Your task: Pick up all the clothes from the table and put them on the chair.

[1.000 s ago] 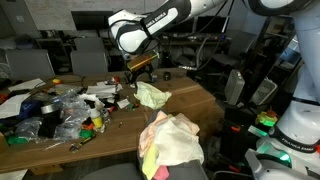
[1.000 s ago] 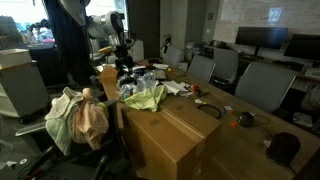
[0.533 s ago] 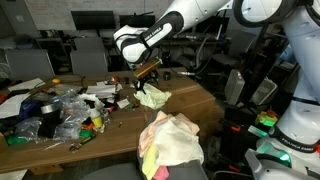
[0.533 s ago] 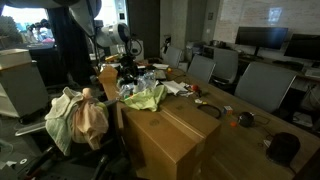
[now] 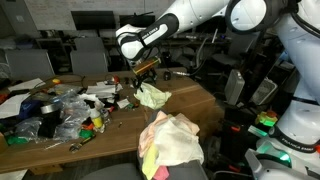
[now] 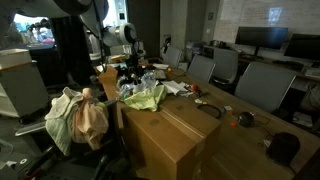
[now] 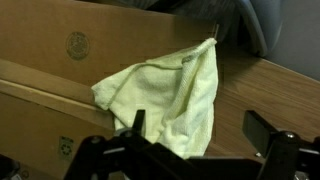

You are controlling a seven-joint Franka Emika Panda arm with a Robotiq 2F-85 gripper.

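fig.: gripper (image 5: 146, 74) has dropped closer to yellow-green cloth (image 7: 170, 90) on table (image 5: 195, 102); jaws spread, nothing held. grasp looks imminent; pink/cream pile (image 5: 172, 140) already off-table.

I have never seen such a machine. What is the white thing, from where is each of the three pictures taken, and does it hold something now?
The white thing is a robot arm with a two-fingered gripper at its end. Two pictures come from cameras standing in the room, looking at the same wooden table from different places. The third comes from a camera on the arm's wrist, looking down past the fingers. On the table lies a pale yellow-green cloth, beside a heap of mixed clutter. A chair next to the table carries a pile of clothes. The gripper hovers open above the cloth and holds nothing.
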